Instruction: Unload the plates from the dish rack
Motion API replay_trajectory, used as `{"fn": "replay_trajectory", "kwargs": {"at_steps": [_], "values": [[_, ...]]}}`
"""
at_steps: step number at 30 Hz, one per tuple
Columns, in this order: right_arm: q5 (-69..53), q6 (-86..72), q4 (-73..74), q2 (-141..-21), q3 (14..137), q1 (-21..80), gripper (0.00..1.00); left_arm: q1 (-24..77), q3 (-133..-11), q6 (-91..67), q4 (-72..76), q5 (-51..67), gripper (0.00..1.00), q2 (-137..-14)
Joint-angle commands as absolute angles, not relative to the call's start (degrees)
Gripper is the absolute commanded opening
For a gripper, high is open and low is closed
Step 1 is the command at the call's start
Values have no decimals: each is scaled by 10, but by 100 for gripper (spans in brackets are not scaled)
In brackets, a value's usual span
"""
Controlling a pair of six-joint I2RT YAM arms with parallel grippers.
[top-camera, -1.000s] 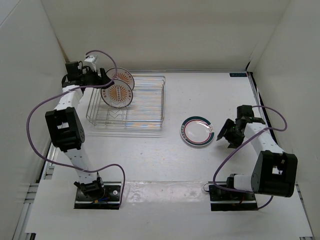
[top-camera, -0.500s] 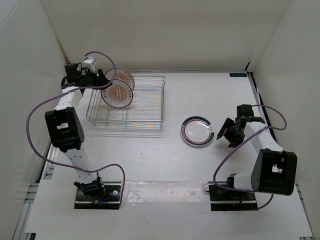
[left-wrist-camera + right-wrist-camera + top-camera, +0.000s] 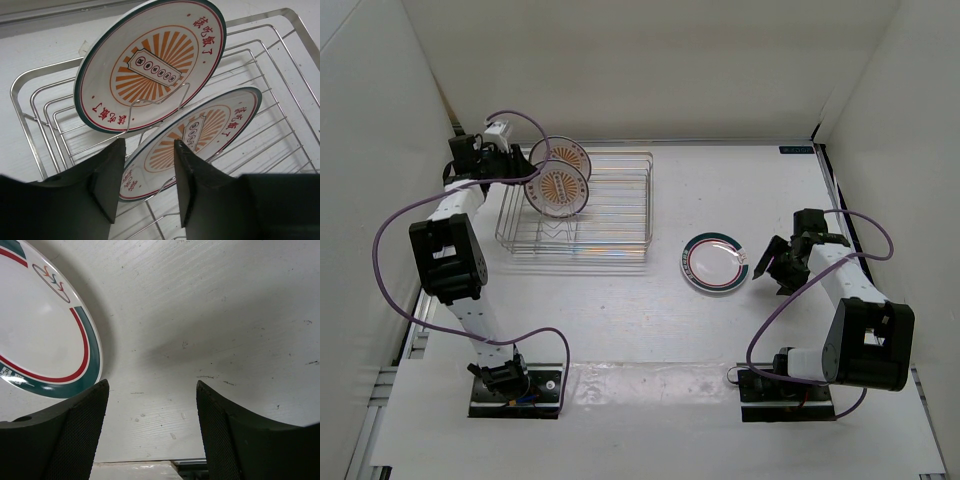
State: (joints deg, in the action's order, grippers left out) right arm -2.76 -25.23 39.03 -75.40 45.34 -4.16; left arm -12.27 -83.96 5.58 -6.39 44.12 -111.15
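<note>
The left gripper (image 3: 149, 146) has its jaws spread. The rim of the lower plate (image 3: 200, 135) shows in the gap between the fingers (image 3: 112, 175), but I cannot tell whether either finger touches it. The right gripper (image 3: 151, 390) is also spread, with only bare table (image 3: 200, 300) between its fingers. It hangs low, just right of the green plate (image 3: 40, 340).

There are three plates. Two have orange sunburst centres, the lower plate and the upper plate (image 3: 150, 65), and both are in the rack (image 3: 610, 225). The green plate is white with a green and red rim.

There is one rack, in silver wire, left of centre on the table. A zigzag divider wire (image 3: 155, 97) crosses the faces of both sunburst plates, between them and the left fingers. A purple cable (image 3: 380, 230) loops out from the left arm.

The sunburst plates stand on edge at the rack's left end, one behind the other. They are tilted, with their printed faces toward the near side. The rack's longer side seems to run left to right. The green plate lies flat and face up on the table, well apart from the rack, to its right.
</note>
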Motion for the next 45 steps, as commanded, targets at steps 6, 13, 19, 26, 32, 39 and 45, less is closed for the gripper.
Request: {"fn": "replay_trajectory", "kwargs": {"at_steps": [6,13,19,26,32,39,45], "values": [[-21,-252,389,-744,469,-44,74,-113,-821,33,-84,489,31,-1084],[-19,-250,391,-743,468,-44,74,-124,-823,26,-66,508,6,-1078],[-20,-251,388,-739,467,-43,74,-131,-832,11,-48,524,0,-1073],[-22,-252,390,-737,462,-43,74,-145,-881,-52,-3,545,0,-1057],[-39,-256,384,-729,471,-40,74,-152,-902,-116,40,557,0,-1032],[-158,-264,337,-734,573,-39,74,-142,-904,-254,75,519,0,-1001],[-354,-388,181,-774,671,-33,74,-90,-854,-336,67,471,0,-958]]}}
